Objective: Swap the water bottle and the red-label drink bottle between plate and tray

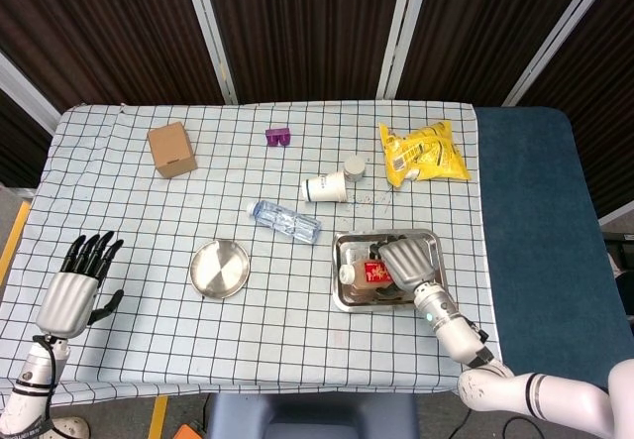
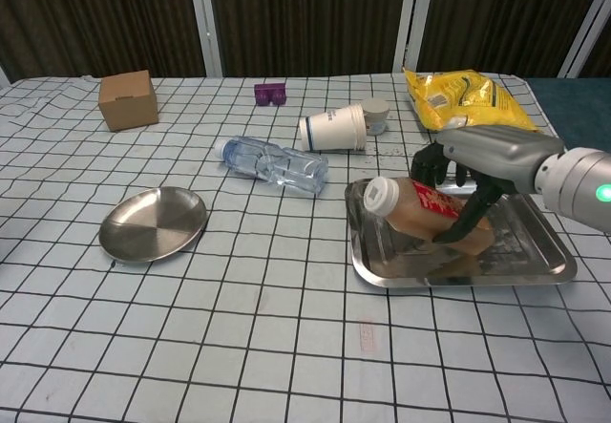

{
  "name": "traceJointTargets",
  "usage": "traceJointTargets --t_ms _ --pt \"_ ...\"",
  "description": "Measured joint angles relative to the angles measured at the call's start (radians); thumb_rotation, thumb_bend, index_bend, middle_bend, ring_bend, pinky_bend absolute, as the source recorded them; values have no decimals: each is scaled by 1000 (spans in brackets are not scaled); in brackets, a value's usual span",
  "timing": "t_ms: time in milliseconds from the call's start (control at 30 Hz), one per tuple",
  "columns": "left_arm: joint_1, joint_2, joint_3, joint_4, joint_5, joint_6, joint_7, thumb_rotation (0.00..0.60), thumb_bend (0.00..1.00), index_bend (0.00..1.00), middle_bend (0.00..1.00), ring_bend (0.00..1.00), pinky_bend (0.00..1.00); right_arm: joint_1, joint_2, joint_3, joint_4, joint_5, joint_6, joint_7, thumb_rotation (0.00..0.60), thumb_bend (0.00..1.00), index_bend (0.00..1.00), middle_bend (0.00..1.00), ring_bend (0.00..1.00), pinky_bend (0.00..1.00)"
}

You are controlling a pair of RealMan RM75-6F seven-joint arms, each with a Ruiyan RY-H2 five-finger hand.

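Two views cover one checked tabletop (image 1: 297, 330); only the head view shows the left hand (image 1: 71, 290), held above the near-left part of the table with fingers spread, grasping nothing. Chest view alone shows tilt: the red-label drink bottle (image 2: 427, 215) has its white-capped end raised toward the left and its base down in the tray (image 2: 544, 268). Right hand (image 2: 474, 163) wraps over the bottle's middle, fingers curled down around it, grasping it. Tray sits near-right and holds only this bottle. Yellow snack bag (image 1: 423, 152) lies far right. Water bottle (image 1: 284, 221) lies on its side on the cloth, between tray and plate (image 1: 220, 269), touching neither. Plate holds nothing. Cardboard box (image 1: 170, 149) sits far left. Paper cup (image 1: 325, 187) lies tipped over, mid-table. Small purple block (image 1: 276, 137) sits at the far edge.
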Motion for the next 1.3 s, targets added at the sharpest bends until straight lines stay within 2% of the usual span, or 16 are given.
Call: traceJointTargets --t_ms 167,300,500,667,700,767,833,900,933,1000,1133,1300 --pt "3 2 -11 -1 0 -4 2 600 339 0 0 0 2 0 53 10 -163 -56 33 30 600 351 780 544 428 488" --pt "4 3 -14 -3 9 -4 0 600 339 0 0 0 2 40 56 17 -269 -43 15 -14 600 351 782 550 428 481" --pt "12 15 -22 -7 12 3 -14 600 339 0 0 0 2 141 -35 37 -298 57 14 -191 600 351 786 554 428 467" --pt "20 31 -30 -19 14 11 -30 600 340 0 0 0 2 234 -142 49 -274 179 50 -374 600 351 777 554 428 454" --pt "21 32 -30 -20 15 11 -31 600 340 0 0 0 2 251 -162 50 -265 206 58 -406 600 351 734 554 420 435" --pt "21 34 -31 -22 19 11 -33 600 340 0 0 0 2 287 -204 50 -242 276 76 -473 600 351 530 482 364 381" --pt "21 34 -32 -22 22 11 -33 600 340 0 0 0 2 316 -240 49 -221 338 93 -525 600 327 171 267 180 269" --pt "22 34 -33 -21 25 12 -33 600 340 0 0 0 2 350 -288 48 -189 399 115 -576 600 274 22 127 49 171" --pt "23 34 -34 -20 26 12 -34 600 340 0 0 0 2 364 -308 47 -174 415 123 -588 600 233 0 64 15 121" --pt "24 35 -35 -20 26 12 -35 600 340 0 0 0 2 388 -334 43 -147 430 136 -597 600 171 0 9 0 65" --pt "26 37 -39 -19 23 8 -38 600 339 0 0 0 2 391 -322 44 -154 427 138 -567 600 90 0 0 0 31" --pt "27 38 -40 -20 24 1 -39 600 339 0 0 0 2 382 -251 72 -190 443 157 -525 600 74 0 0 0 25"
